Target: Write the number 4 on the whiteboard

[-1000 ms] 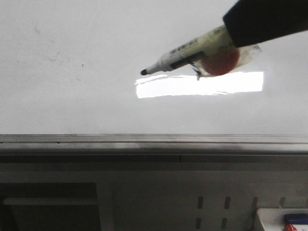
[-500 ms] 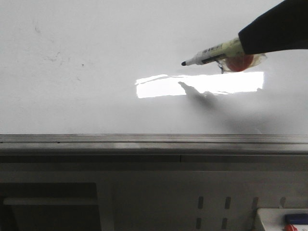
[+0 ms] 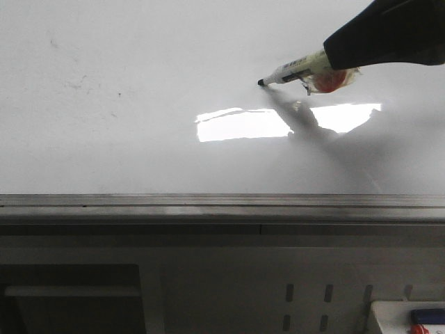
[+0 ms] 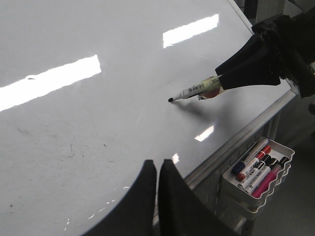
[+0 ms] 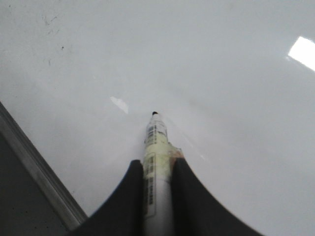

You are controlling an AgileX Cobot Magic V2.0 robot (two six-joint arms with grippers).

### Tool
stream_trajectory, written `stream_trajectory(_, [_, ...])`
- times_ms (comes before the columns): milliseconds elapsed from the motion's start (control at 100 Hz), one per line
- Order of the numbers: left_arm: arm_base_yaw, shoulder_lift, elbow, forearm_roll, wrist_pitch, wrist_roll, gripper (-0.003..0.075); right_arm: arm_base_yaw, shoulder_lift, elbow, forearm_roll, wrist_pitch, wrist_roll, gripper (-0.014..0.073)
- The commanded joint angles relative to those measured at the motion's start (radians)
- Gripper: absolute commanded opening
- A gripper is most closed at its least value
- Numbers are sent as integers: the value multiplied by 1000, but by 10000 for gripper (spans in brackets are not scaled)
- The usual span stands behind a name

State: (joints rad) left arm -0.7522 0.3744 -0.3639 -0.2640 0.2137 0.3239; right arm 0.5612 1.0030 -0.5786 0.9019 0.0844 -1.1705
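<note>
1. The left gripper (image 4: 157, 169) hangs over the whiteboard (image 4: 74, 123), fingers pressed together on nothing.
2. Off that board's edge, a tray (image 4: 236, 189) holds spare markers (image 4: 256, 167).
3. Beyond, the right gripper (image 3: 334, 54) clamps a marker (image 3: 295, 69), which juts past its fingertips with the dark tip at or just above the board.
4. No stroke of the 4 shows near the tip.
</note>
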Motion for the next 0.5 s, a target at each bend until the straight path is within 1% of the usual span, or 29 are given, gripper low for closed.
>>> stream_trajectory(0, [3,5,-27,-15,-89,-8,-20,-4,14,-31,11,-52,-9,-64])
stream_trajectory(270, [3,5,-27,-15,-89,-8,-20,-4,57,-31,38,-38,-9,-64])
stream_trajectory(350, [3,5,-27,-15,-89,-8,-20,-2,74,-31,62,1,-9,-64])
stream_trajectory(430, [3,5,-27,-15,-89,-8,-20,5,97,-31,62,60,-9,-64])
stream_trajectory(490, [3,5,-27,-15,-89,-8,-20,18,113,-31,64,77,-9,-62])
